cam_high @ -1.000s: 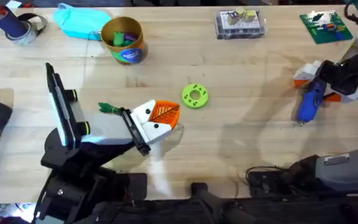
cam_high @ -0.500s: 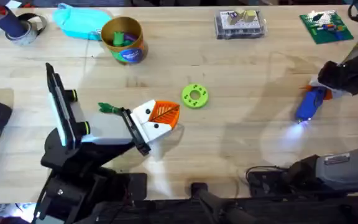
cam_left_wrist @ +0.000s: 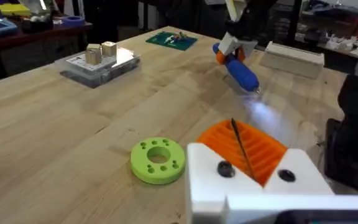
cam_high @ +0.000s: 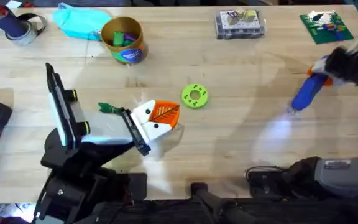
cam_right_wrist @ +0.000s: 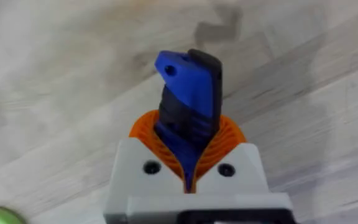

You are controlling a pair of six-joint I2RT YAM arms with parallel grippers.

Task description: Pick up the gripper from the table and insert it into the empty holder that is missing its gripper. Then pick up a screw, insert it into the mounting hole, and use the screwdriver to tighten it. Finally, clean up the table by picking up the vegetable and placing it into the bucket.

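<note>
Nearest the bases, the left claw [cam_high: 160,118] hovers well above the counter [cam_high: 229,143], its orange pads pressed together with nothing between them. The vegetable [cam_high: 109,109] lies just beside it on the far-left side, and the green ring [cam_high: 195,96] is just past it. Over to the right, the right claw [cam_right_wrist: 190,163] is clamped around the screwdriver [cam_high: 307,92], tilted with the bit pointing down above the wood. The bucket [cam_high: 123,39] stands way back left.

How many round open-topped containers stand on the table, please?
2: the bucket at the back left, and a dark cup in the far-left corner.
</note>
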